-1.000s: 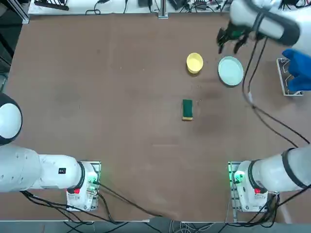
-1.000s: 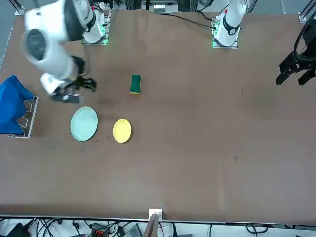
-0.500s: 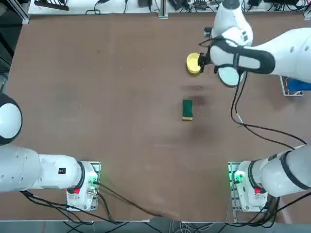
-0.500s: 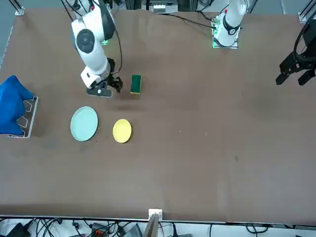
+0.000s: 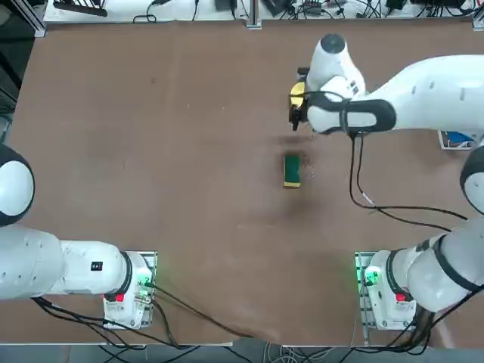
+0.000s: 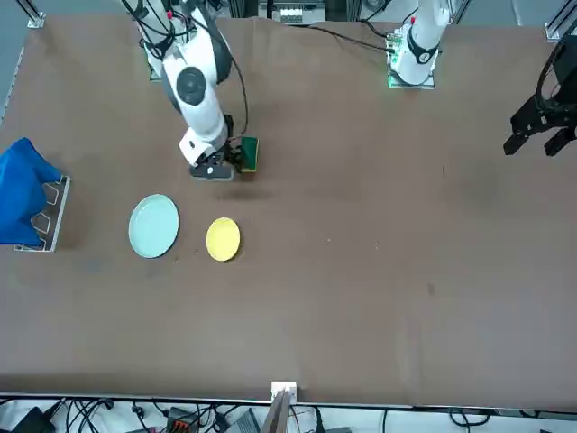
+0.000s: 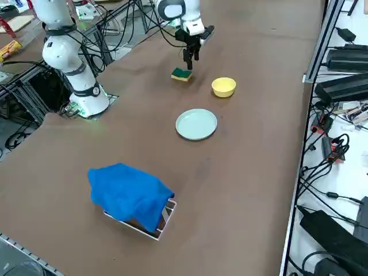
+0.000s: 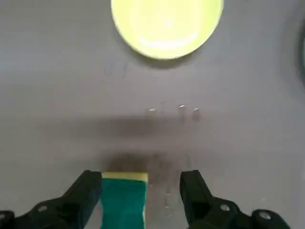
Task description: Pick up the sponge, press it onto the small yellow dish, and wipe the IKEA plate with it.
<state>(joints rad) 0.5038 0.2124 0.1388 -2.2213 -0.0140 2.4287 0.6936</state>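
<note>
The sponge [image 5: 292, 171], green on top with a yellow layer, lies flat mid-table. My right gripper [image 5: 296, 121] hangs open above the table between the sponge and the small yellow dish [image 5: 296, 91], which the arm half covers from overhead. In the wrist view the sponge [image 8: 123, 205] has one end between the fingers [image 8: 88, 191], nearer one of them, untouched, with the yellow dish [image 8: 167, 24] beyond. From the front, the gripper [image 6: 221, 167] overlaps the sponge [image 6: 250, 153]. The pale IKEA plate [image 6: 153, 226] sits beside the yellow dish [image 6: 223, 239]. Overhead, the arm hides the plate.
A blue cloth [image 7: 129, 195] is draped over a small rack [image 6: 50, 221] near the table's right edge. The arm's black cable [image 5: 355, 189] trails over the table behind the sponge. Cables and gear line the far edge.
The right arm has swung from beyond the plate, past the yellow dish, toward the sponge and lower. Its fingers stayed open. Sponge, dish and plate have not moved.
</note>
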